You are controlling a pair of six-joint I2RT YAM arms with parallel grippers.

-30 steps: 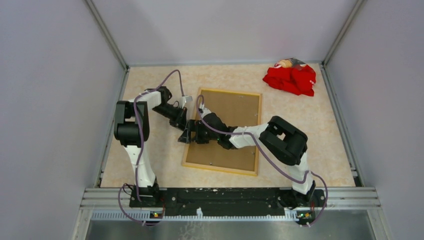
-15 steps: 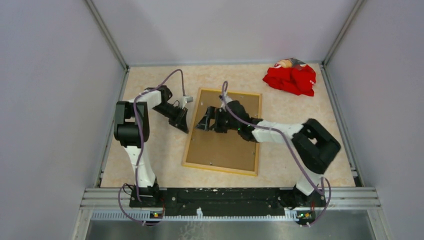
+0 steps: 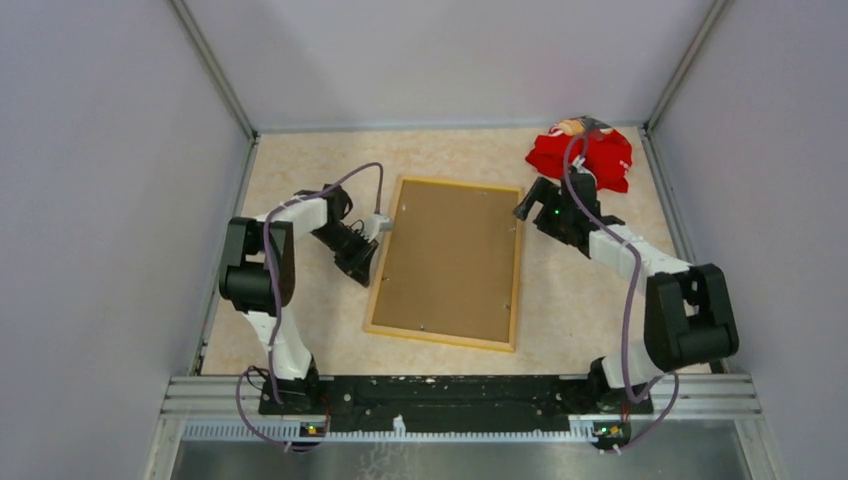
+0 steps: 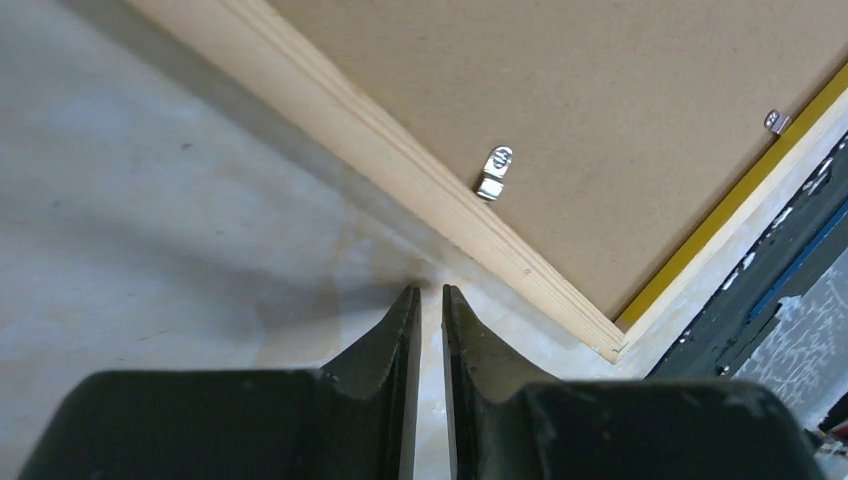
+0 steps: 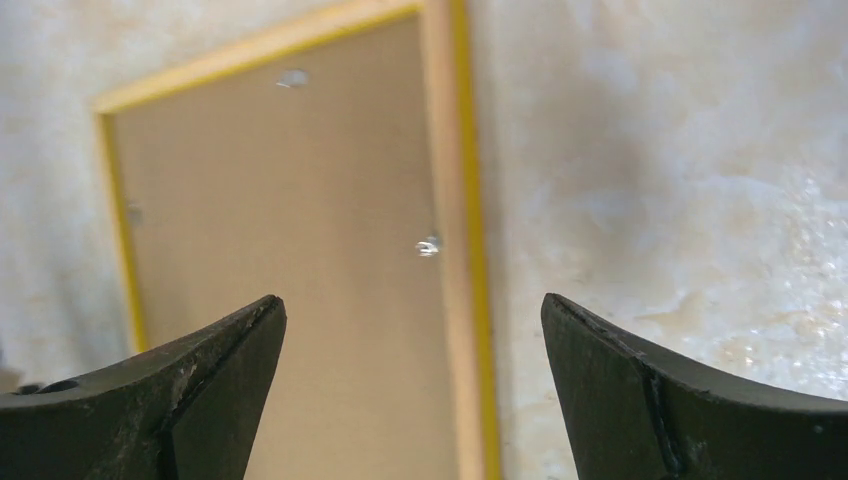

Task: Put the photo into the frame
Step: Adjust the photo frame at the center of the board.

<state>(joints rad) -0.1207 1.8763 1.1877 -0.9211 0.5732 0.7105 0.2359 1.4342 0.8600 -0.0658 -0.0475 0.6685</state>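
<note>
Reading my feeds, I judge the job nearly finished: the frame (image 3: 440, 338) lies face-down on the desk (image 3: 320, 160), backing board (image 3: 450, 260) clipped in, photo hidden from me; left gripper (image 4: 431, 292) nearly together beside it, right gripper (image 5: 412, 310) apart, both empty.

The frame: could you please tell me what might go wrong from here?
The backing board sits in the frame with metal clips over its edge, and no photo is in view; prying the board out may drag the frame along. The left gripper, nearly shut, is close beside the rim and could shove the frame sideways.
</note>
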